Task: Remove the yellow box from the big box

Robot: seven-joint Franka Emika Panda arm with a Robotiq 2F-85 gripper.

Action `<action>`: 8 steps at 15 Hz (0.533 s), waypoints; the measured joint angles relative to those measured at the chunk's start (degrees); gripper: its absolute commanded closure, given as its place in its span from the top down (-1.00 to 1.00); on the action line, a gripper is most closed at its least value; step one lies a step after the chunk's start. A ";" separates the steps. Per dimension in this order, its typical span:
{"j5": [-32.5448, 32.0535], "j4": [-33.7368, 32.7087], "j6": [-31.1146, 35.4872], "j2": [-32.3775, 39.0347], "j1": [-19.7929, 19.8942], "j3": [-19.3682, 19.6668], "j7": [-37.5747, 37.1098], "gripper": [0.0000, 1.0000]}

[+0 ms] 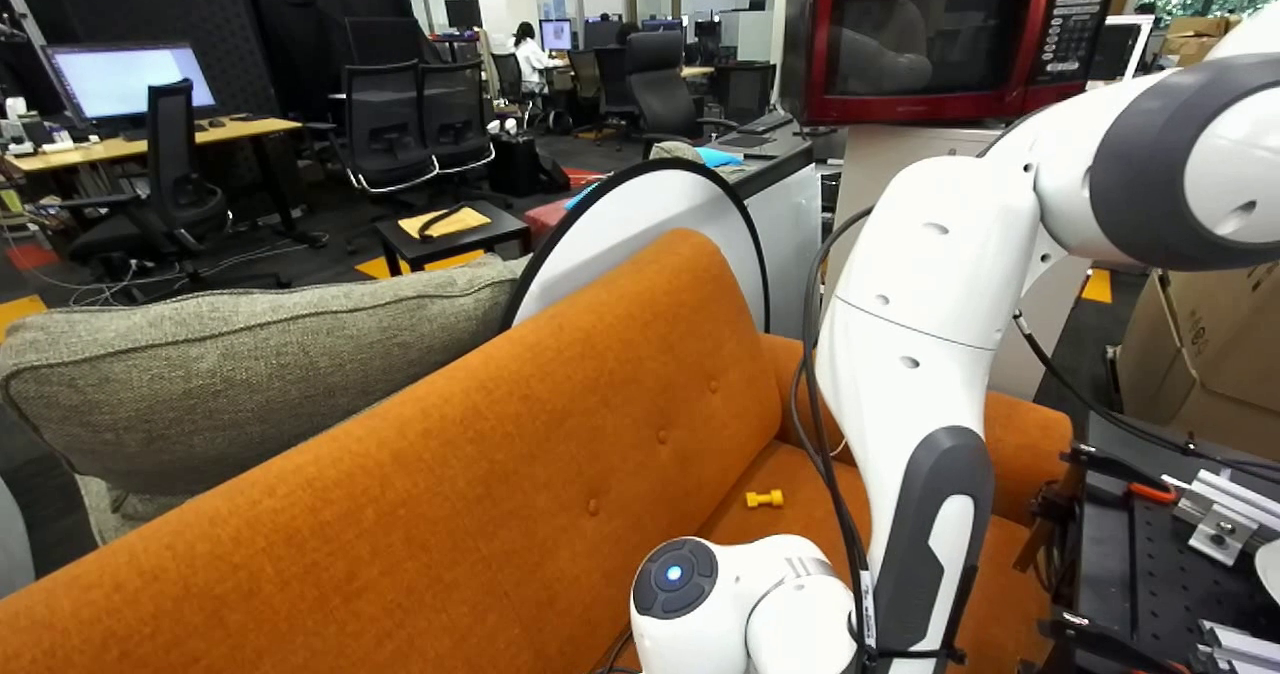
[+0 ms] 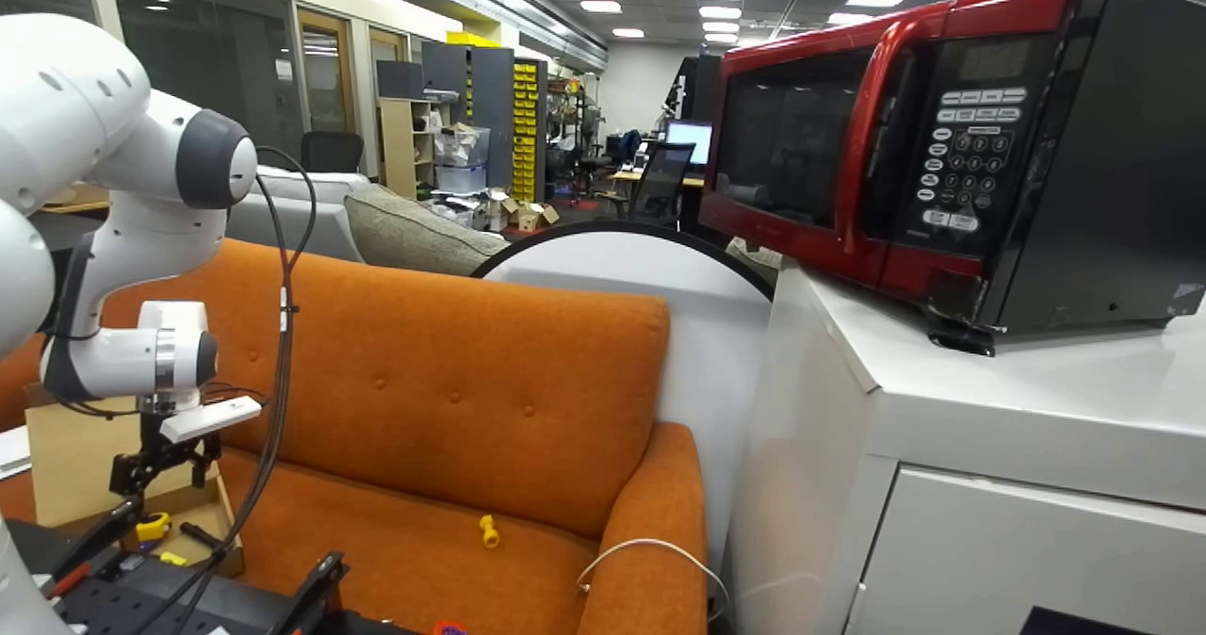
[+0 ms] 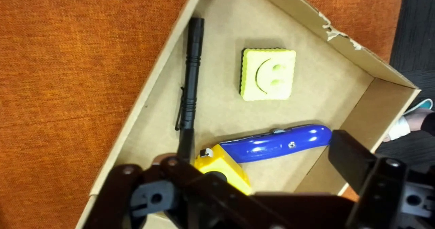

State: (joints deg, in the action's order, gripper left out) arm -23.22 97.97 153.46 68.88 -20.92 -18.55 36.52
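Note:
A yellow square block with a smiling face (image 3: 268, 74), likely the yellow box, lies in the open cardboard box (image 3: 377, 108), toward the top of the wrist view. In an exterior view the cardboard box (image 2: 80, 465) sits on the sofa, and a small yellow patch (image 2: 172, 558) in it may be this block. My gripper (image 3: 263, 142) is open and empty above the cardboard box. In the wrist view the block lies ahead of the fingertips, not between them. The gripper also shows in an exterior view (image 2: 162, 475).
The cardboard box also holds a black pen-like flashlight (image 3: 192, 76), a blue utility knife (image 3: 275, 144) and a yellow tape measure (image 3: 226, 169), partly hidden by a finger. A yellow dumbbell-shaped piece (image 2: 489, 531) lies on the orange sofa (image 2: 452, 352). A black perforated bench (image 1: 1150, 554) stands nearby.

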 measured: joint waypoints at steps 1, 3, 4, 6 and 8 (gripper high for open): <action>0.00 0.02 0.00 0.69 -0.10 0.00 0.00 1.00; 0.00 0.10 0.04 2.61 -0.50 -0.02 -0.01 1.00; 0.00 0.06 0.14 3.68 -0.76 -0.03 -0.09 1.00; 0.00 -0.27 0.55 5.82 -1.16 -0.04 -0.11 1.00; 0.00 -1.16 0.72 7.41 -1.34 -0.07 -0.11 1.00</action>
State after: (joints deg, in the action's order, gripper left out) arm -23.22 96.82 154.18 76.29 -22.27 -18.62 36.41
